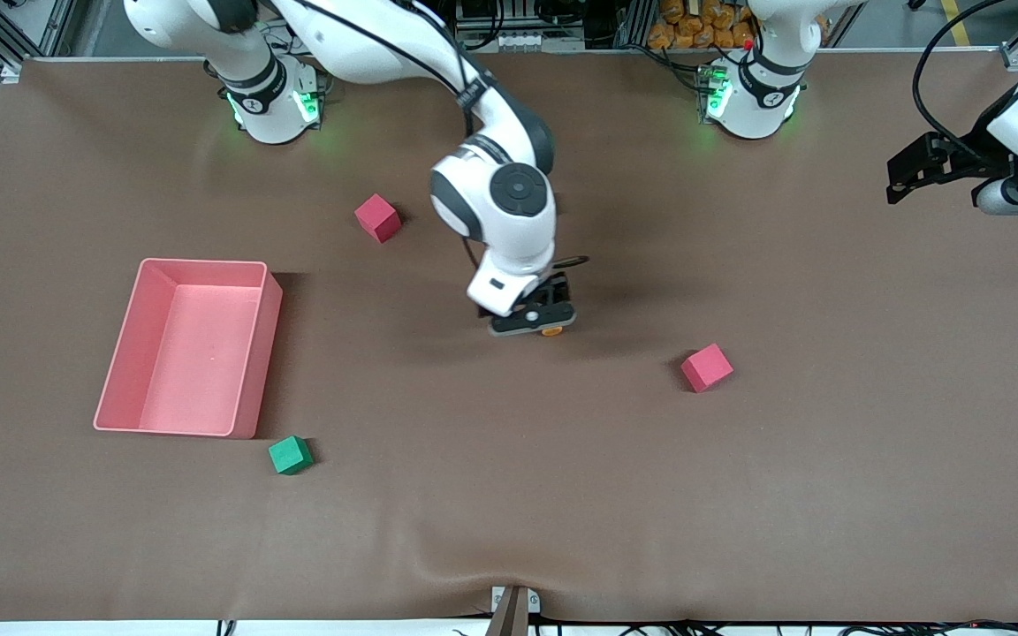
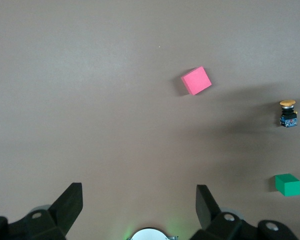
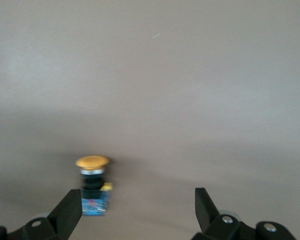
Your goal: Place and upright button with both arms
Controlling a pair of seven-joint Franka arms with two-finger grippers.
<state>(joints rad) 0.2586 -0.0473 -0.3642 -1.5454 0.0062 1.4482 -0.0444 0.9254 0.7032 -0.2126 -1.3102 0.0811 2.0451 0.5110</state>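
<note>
With the button point(image 3: 92, 187) lying on its side mid-frame, the right gripper point(image 3: 138, 210), jaws apart, should lift clear; the left gripper point(image 2: 140, 205) waits open upper right.

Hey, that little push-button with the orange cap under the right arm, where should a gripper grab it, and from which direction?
Probably the black cylindrical body of the orange-capped push-button, just under the cap, approached from above with the fingers either side. The cap flares wider than the body, so it would likely stop the button slipping down. The open right gripper already hangs over it with its fingers well above it.
</note>
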